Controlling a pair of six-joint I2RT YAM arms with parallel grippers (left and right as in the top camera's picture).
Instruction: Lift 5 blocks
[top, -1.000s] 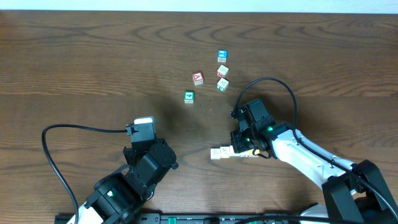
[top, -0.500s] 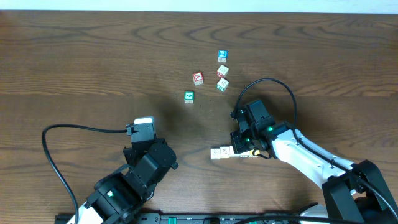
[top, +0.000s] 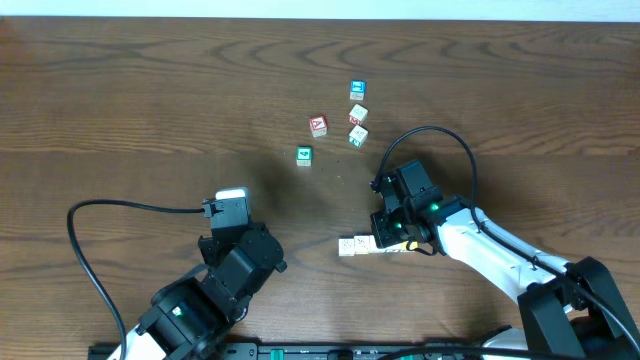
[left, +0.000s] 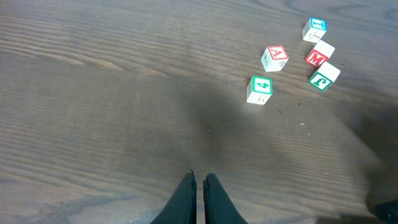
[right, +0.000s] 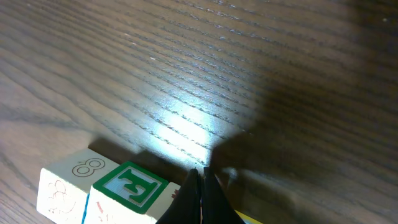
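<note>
Overhead is showing you the right gripper (top: 380, 242) sitting low over the table (top: 150, 90), toward the near edge and right of centre. The blocks (top: 355, 243) are lying in a short row that is running to both sides of its fingertips. Two cream cubes are showing clear of the arm, and more of the row is showing further right, past the gripper body.

In the right wrist view you are looking at fingers (right: 194, 199) pressed tightly together with nothing between them, their tips low and at the row. The nearest cube (right: 127, 186) is carrying a green-framed letter on its top face. The cream cube (right: 65, 183) on its left is marked with an 8. Both are resting flat on the wood, side against side.

The left gripper (left: 199, 180) is hanging over the wood at the near left, its fingers likewise clenched on nothing. On the far side of the right gripper, a loose cluster of colour-faced cubes (top: 357, 113) is lying well apart from the row.
</note>
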